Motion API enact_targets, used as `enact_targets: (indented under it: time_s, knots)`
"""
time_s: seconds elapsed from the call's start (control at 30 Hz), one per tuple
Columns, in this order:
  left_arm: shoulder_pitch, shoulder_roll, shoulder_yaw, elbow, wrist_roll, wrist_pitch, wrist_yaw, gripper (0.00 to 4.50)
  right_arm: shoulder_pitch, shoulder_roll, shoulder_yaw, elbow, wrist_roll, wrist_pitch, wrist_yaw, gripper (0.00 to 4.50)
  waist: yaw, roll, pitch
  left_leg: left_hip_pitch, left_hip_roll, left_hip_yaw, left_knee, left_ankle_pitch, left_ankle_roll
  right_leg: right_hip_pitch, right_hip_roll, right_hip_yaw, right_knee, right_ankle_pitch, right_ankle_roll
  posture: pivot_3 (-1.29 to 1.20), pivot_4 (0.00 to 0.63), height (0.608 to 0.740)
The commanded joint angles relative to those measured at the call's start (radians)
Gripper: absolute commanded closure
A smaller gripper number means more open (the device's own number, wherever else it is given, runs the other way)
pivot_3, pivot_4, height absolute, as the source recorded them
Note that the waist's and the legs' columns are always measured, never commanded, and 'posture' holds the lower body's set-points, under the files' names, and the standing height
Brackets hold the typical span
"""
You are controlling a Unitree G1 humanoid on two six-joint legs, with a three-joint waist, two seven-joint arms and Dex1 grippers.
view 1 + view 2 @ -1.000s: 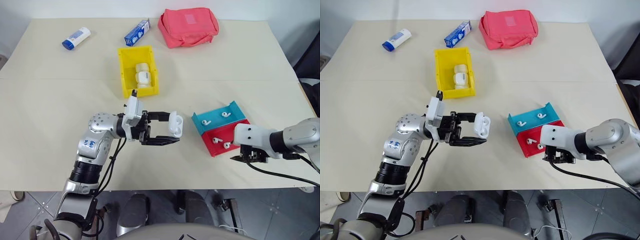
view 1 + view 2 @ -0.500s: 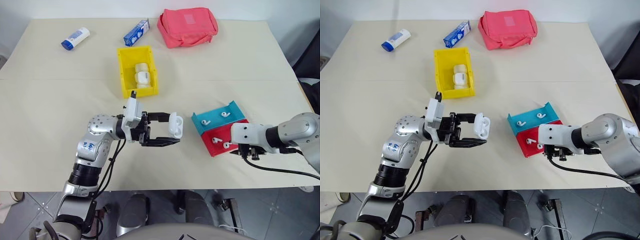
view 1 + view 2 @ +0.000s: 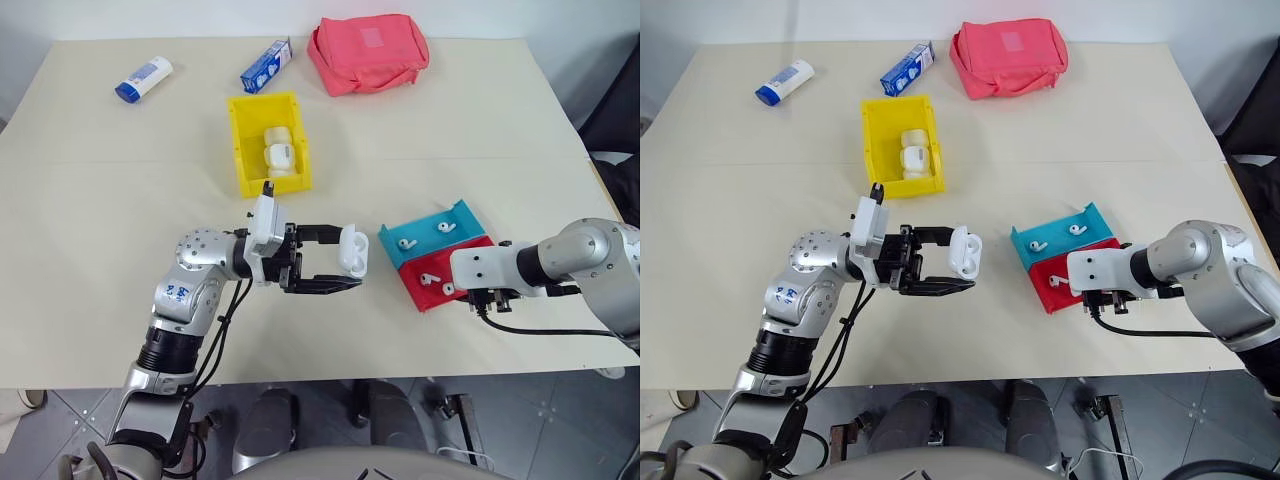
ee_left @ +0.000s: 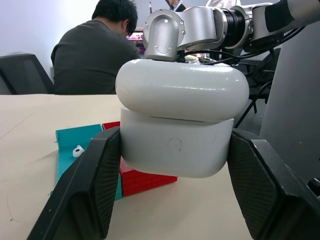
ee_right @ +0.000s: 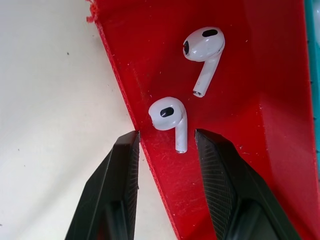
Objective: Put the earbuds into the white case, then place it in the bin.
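Observation:
My left gripper (image 3: 345,258) is shut on the white case (image 3: 351,252), holding it level above the table's middle; its lid (image 4: 182,90) is wide open. Right of it sit a blue tray (image 3: 425,235) and a red tray (image 5: 250,100), side by side. Two earbuds (image 3: 408,243) (image 3: 444,227) lie in the blue one. Two more (image 5: 169,114) (image 5: 202,46) lie in the red one. My right gripper (image 5: 167,137) points down over the red tray's near edge, open, its fingertips either side of the nearer earbud's stem. The yellow bin (image 3: 240,150) stands beyond the case.
White rounded items (image 3: 277,152) lie in the bin. A white tube with a blue cap (image 3: 141,79), a blue-and-white carton (image 3: 266,65) and a pink pouch (image 3: 368,52) lie along the far side of the table. A seated person (image 4: 95,55) shows behind the table.
My right gripper has moved from off the red tray's near corner onto its edge and rolled at the wrist. The left gripper and the case have stayed put.

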Motion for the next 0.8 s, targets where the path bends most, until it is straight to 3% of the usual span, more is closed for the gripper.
enact_targets:
  time_s: [0.03,0.77,0.8]
  knots:
    - [0.008,0.008,0.000,-0.047,-0.020,-0.001,0.014,1.70,-0.025,0.014,-0.008,-0.004,-0.013,-0.014,0.022,2.71,0.000,0.000,0.000,0.000,0.000,0.000,0.000,0.000,0.000,0.000,0.000,0.000,0.000,0.000,0.000,0.00,0.150,0.740]
    - [0.018,0.018,0.000,-0.057,-0.020,-0.001,0.035,1.70,-0.039,0.060,-0.009,-0.008,-0.051,0.000,0.075,2.71,0.001,0.000,0.000,0.000,0.000,0.000,0.000,0.000,0.000,0.000,0.000,0.000,0.000,0.000,0.000,0.00,0.150,0.740]
    - [0.017,0.019,0.000,-0.057,-0.020,-0.001,0.036,1.70,-0.038,0.058,-0.009,-0.007,-0.053,0.000,0.076,3.10,0.001,0.000,0.000,0.000,0.000,0.000,0.000,0.000,0.000,0.000,0.000,0.000,0.000,0.000,0.000,0.00,0.150,0.740]
